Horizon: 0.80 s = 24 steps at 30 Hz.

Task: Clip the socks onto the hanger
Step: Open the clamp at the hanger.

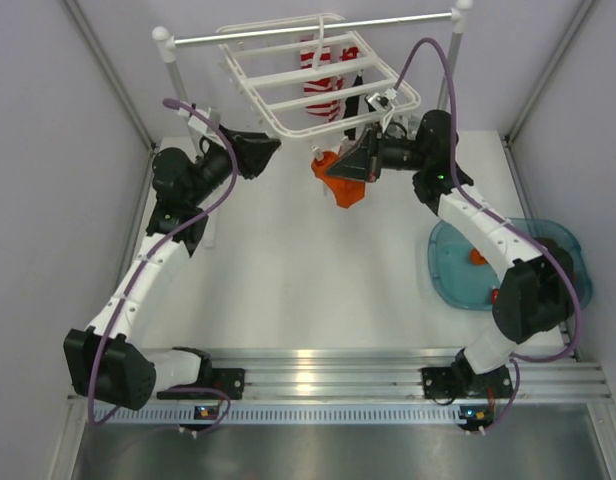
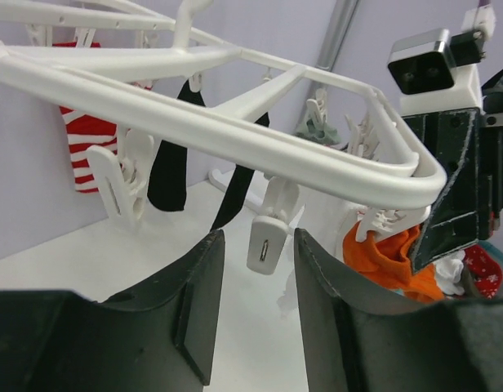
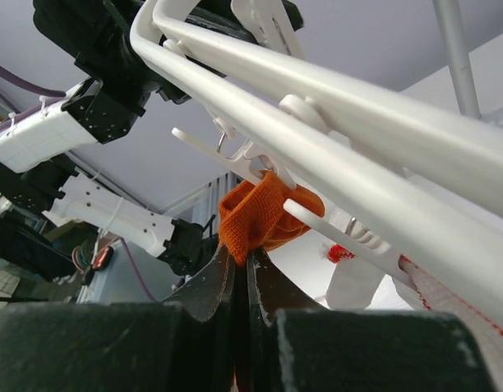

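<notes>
The white hanger (image 1: 318,85) hangs from the silver rail at the back; its near bar fills the left wrist view (image 2: 235,135) and the right wrist view (image 3: 333,122). A red-and-white striped sock (image 1: 321,80) and a black sock (image 2: 171,171) hang clipped to it. My right gripper (image 1: 340,168) is shut on an orange sock (image 3: 264,214), holding its top up against a white clip (image 3: 260,163) under the hanger's near edge; the sock also shows in the top view (image 1: 345,190). My left gripper (image 2: 258,245) is open just below a dangling white clip (image 2: 268,241), which hangs between the fingertips.
A blue tray (image 1: 563,245) at the right holds another orange sock (image 1: 478,257). The silver rail (image 1: 308,28) stands on white posts at the back. Grey walls close in on both sides.
</notes>
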### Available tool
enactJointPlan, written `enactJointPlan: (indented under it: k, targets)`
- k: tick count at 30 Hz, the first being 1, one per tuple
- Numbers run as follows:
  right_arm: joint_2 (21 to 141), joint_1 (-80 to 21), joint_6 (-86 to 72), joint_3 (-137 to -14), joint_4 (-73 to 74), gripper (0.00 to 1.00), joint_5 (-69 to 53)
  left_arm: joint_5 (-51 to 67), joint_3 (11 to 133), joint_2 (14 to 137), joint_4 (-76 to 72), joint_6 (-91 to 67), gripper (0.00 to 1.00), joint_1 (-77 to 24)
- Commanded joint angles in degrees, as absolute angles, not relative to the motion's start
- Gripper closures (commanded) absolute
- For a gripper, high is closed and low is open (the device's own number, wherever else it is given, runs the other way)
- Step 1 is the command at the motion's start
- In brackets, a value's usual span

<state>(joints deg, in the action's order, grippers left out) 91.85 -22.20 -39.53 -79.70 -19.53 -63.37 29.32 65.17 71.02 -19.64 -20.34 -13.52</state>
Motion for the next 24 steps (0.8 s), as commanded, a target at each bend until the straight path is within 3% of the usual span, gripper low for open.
enactJointPlan:
  k: [1, 6, 8, 14, 18, 24]
  targets:
    - [89.7, -20.7, -37.3, -83.0, -18.5, 1.0, -63.8, 31.8, 67.1, 70.5, -26.8, -22.1, 0.59, -13.3]
    - [90.3, -19.9, -35.1, -84.2, -15.8, 1.0, -63.5, 33.2, 67.7, 70.8, -27.3, -22.5, 0.65, -13.4]
    - [90.4, -19.9, -34.2, -84.5, -14.6, 1.0, -63.5, 33.7, 68.0, 71.1, -27.2, -22.4, 0.73, -13.4]
    - [90.0, -19.8, -30.3, -85.8, -8.7, 0.75, -62.1, 35.9, 69.3, 71.8, -26.5, -22.7, 0.91, -13.4]
    - [87.7, -19.8, -27.2, -85.5, -5.7, 0.55, -59.6, 36.9, 69.9, 72.4, -26.1, -22.8, 0.97, -13.4]
    - [81.5, -19.9, -21.8, -83.1, -1.8, 0.54, -53.6, 36.2, 70.4, 72.3, -24.5, -23.1, 1.0, -13.4]
